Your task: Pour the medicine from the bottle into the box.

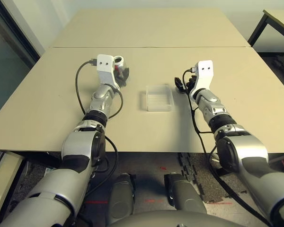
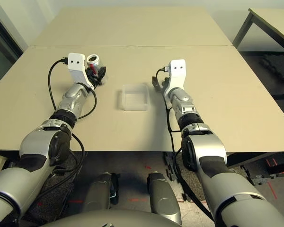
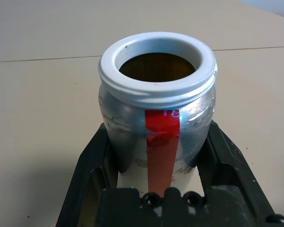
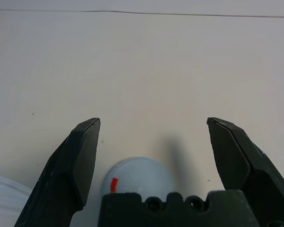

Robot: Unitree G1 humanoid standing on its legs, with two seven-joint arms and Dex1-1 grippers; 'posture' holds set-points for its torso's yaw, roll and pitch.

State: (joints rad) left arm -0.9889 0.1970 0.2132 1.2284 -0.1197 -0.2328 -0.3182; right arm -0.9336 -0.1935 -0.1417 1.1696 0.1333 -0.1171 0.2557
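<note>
You have bright, even light from above over the pale beige tabletop (image 1: 146,33), and the far part of it looks almost washed out. Shadows are soft and short: a faint grey one lies under the shallow square box of clear plastic (image 1: 159,98), and a blurred one falls on the table between the open black fingers (image 4: 80,161) of the right gripper (image 4: 154,127). The silvery-grey cylindrical bottle with red stripe (image 3: 157,113) shows small white glare spots on its metal wall, and its inside is dark. The head views bend straight edges near the borders. The near finger bases look slightly soft.
</note>
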